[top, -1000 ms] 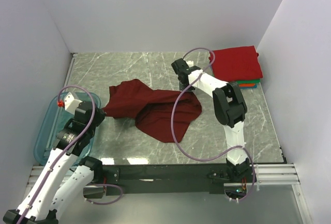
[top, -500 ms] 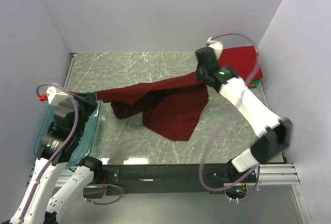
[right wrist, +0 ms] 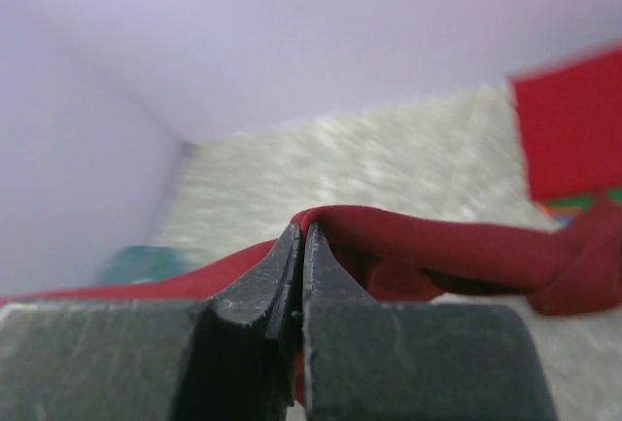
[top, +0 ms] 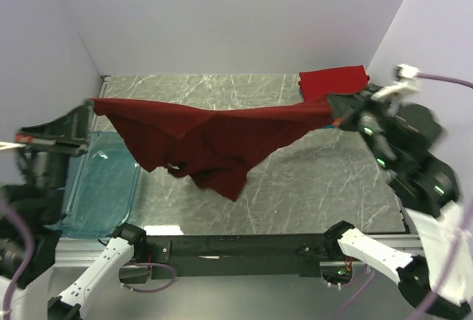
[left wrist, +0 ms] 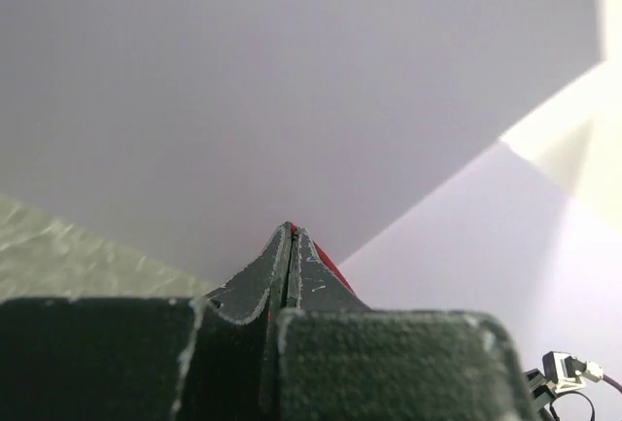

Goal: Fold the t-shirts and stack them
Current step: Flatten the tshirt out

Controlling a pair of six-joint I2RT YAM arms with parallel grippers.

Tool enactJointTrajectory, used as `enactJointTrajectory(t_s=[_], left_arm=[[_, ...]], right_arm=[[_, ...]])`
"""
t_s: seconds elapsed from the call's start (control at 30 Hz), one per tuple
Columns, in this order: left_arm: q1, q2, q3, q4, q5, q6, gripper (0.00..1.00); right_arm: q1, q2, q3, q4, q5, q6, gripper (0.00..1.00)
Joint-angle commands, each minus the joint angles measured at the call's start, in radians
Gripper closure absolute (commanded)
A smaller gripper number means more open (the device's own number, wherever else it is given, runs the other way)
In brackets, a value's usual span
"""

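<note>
Dark maroon cloth fills the middle of the overhead view: one maroon t-shirt [top: 214, 139], unfolded, is stretched out in the air between two grippers. It runs from just above the far end of the teal bin [top: 103, 187] out to the side away from the bin. The upper edge is pulled into a nearly straight line. The rest sags in loose folds to a point that hangs low over the grey marble table [top: 325, 172], well clear of the bin's long side.

The left gripper [top: 90, 106] is above the bin's far end and pinches one end of that top edge. In its own wrist view the left gripper [left wrist: 292, 231] has its jaws pressed together, with only a sliver of the maroon t-shirt [left wrist: 326, 261] showing at the tip. The right gripper [top: 330, 104] is well apart from the bin, across the table, and clamps the opposite end. Its wrist view shows the right gripper [right wrist: 299, 231] closed tight on a rolled fold of the maroon t-shirt [right wrist: 437, 246], with the bin [right wrist: 141, 263] a blurred teal patch far behind.

There is one stack of folded shirts, in the far table corner opposite the bin, with one bright red t-shirt [top: 332, 83] on top. In the right wrist view, thin green and orange edges [right wrist: 578, 203] show under the red t-shirt [right wrist: 569, 129]. The blur makes them impossible to count.
</note>
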Motion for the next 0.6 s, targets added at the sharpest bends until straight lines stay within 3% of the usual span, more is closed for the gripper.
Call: enactJointTrajectory(t_s=[0.0,0.17,0.3,0.47,0.57], left_arm=[[0.003,0.032,0.126,0.085,0.096,0.068,0.99],[0.003,0.089,0.250,0.090,0.139,0.084,0.99],[0.003,0.145,0.250,0.113,0.122,0.106,0.99],[0.003,0.288,0.235,0.108,-0.048,0.132,0.99],[0.003,0.438,0.275,0.100,-0.145,0.161,0.99]], right_arm=[[0.000,-0.090,0.110,-0.005,-0.118,-0.040,1.00],[0.000,-0.081,0.239,-0.065,-0.180,-0.071,1.00],[-0.001,-0.034,0.248,-0.045,-0.156,-0.104,1.00],[-0.004,0.098,0.231,-0.003,-0.051,-0.147,1.00],[-0.053,0.170,0.219,0.032,-0.117,-0.158,1.00]])
